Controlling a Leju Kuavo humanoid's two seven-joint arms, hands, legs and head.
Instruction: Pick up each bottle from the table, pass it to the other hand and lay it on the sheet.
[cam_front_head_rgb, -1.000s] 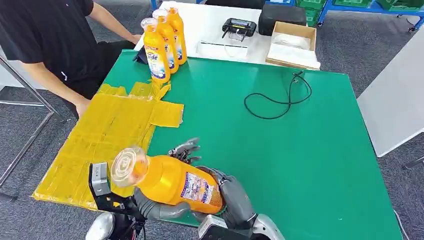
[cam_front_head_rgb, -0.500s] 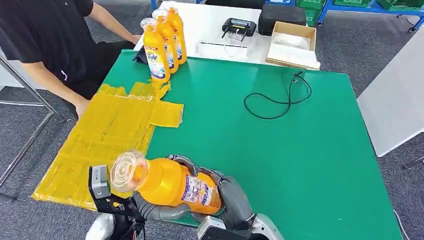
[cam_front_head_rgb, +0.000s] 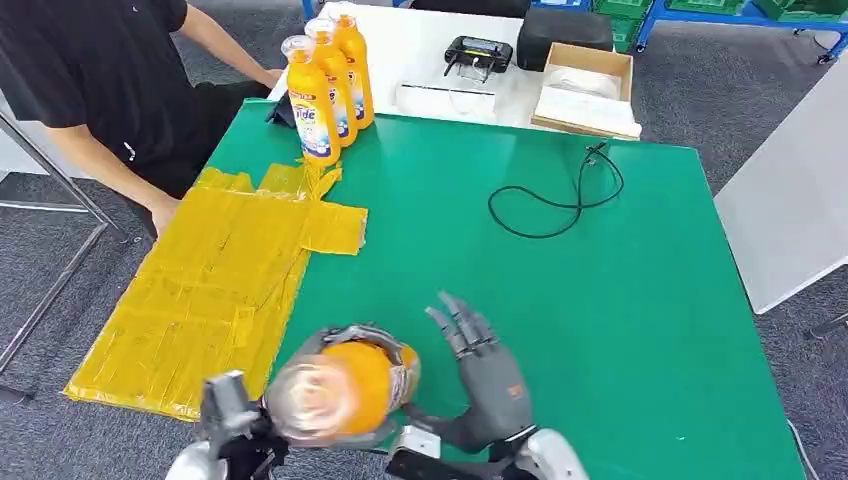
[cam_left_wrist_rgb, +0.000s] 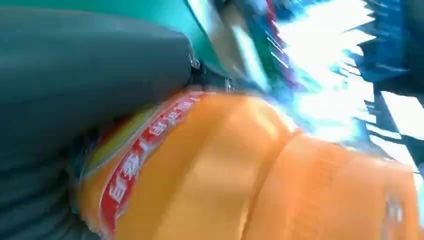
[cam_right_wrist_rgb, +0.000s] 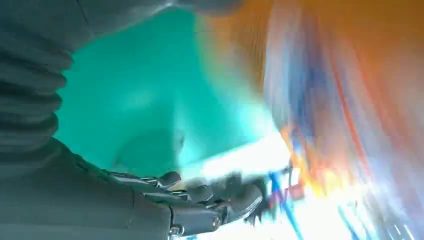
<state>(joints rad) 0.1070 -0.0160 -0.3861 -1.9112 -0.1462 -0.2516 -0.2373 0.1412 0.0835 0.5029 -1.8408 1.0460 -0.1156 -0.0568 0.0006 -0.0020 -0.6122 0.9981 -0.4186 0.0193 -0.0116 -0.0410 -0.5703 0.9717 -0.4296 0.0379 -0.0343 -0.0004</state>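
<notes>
- We are seeing the yellow sheet (cam_front_head_rgb: 215, 290) waiting bare, left of our hands.
- Our left hand (cam_front_head_rgb: 345, 345) is now gripping the orange bottle (cam_front_head_rgb: 345, 390) alone, above the table's near edge.
- Our right hand (cam_front_head_rgb: 480, 365) is releasing, fingers spread; the handover looks complete.

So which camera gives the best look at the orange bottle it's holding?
The head view: the orange bottle appears whole in the left robot hand, cap toward the camera. The left wrist view shows a close blurred stretch of its label; the right wrist view, an orange smear.

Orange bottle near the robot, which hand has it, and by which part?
The left hand grips the orange bottle around its body; the right hand is empty.
</notes>
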